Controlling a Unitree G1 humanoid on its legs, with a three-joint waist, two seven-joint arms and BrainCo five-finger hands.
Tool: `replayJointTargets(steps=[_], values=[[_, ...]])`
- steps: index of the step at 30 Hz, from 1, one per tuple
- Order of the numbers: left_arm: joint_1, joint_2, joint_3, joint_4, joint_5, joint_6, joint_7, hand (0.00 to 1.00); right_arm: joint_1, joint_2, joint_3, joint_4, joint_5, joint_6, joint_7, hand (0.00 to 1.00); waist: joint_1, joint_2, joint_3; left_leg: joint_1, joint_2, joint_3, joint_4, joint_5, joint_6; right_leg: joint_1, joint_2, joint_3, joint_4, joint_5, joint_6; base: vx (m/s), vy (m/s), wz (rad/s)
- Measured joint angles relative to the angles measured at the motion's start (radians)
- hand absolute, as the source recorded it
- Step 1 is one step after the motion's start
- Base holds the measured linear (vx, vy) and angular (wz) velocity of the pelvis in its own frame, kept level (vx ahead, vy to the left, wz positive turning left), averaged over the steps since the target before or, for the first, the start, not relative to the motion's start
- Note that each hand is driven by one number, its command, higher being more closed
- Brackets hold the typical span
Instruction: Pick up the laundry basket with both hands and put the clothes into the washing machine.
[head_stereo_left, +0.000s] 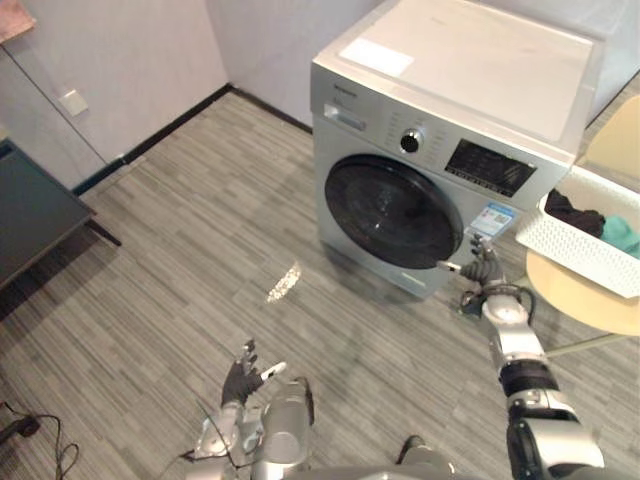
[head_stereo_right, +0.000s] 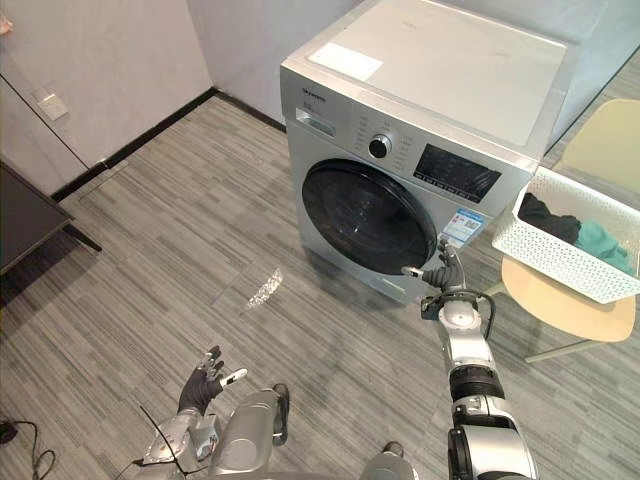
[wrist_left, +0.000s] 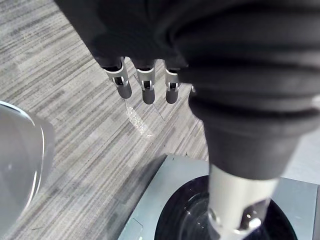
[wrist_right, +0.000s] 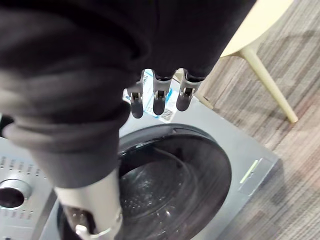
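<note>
The washing machine (head_stereo_left: 450, 150) has its round dark door (head_stereo_left: 385, 210) closed. The right robot hand (head_stereo_left: 483, 270) is at the door's 3 o'clock edge with fingers relaxed and thumb stretched toward the rim, grasping nothing; whether it touches cannot be told. The left robot hand (head_stereo_left: 243, 378) hangs low over the floor (head_stereo_left: 200, 250) at 7 o'clock of the machine, released and empty. The laundry basket (head_stereo_left: 570, 245) sits on a pale chair (head_stereo_left: 580, 300) at 3 o'clock of the machine, near its side. It is mouth up, with dark and teal clothes (head_stereo_left: 575, 212) inside. Its long axis runs roughly from 10 to 4 o'clock in the head view, one short end pointing at the machine. The likely troubles are these: the thumb may slip off the rim and leave the door shut; and a two-handed lift with uneven grips would probably tip the basket along that axis and spill the clothes, or drag the light chair.
</note>
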Motion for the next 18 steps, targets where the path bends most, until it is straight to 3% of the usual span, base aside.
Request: replayJointTargets(steps=[4, 10, 18], values=[[-0.019, 0.027, -0.028, -0.001, 0.0, -0.001, 0.002, 0.0, -0.111, -0.085, 0.002, 0.06, -0.018, 0.005, -0.008, 0.0, 0.004, -0.011, 0.022, -0.042, -0.005, 0.0, -0.016, 0.034, 0.03, -0.034, 0.003, -0.011, -0.024, 0.042, 0.015, -0.02, 0.015, 0.01], [-0.051, 0.027, -0.078, -0.003, -0.004, -0.003, 0.001, 0.0, -0.304, -0.178, 0.019, 0.152, -0.019, 0.003, -0.031, 0.0, 0.006, -0.017, 0.079, -0.08, -0.006, -0.007, -0.044, 0.075, 0.04, -0.069, 0.005, -0.056, -0.027, 0.072, 0.009, -0.01, -0.011, 0.04], [-0.078, 0.032, -0.08, -0.003, -0.024, -0.021, 0.006, 0.0, -0.504, -0.311, 0.05, 0.292, -0.017, 0.002, -0.073, 0.0, 0.031, -0.008, 0.165, -0.166, 0.004, -0.036, -0.044, 0.092, 0.03, -0.142, 0.02, -0.089, -0.009, 0.084, -0.007, -0.08, -0.005, 0.04]])
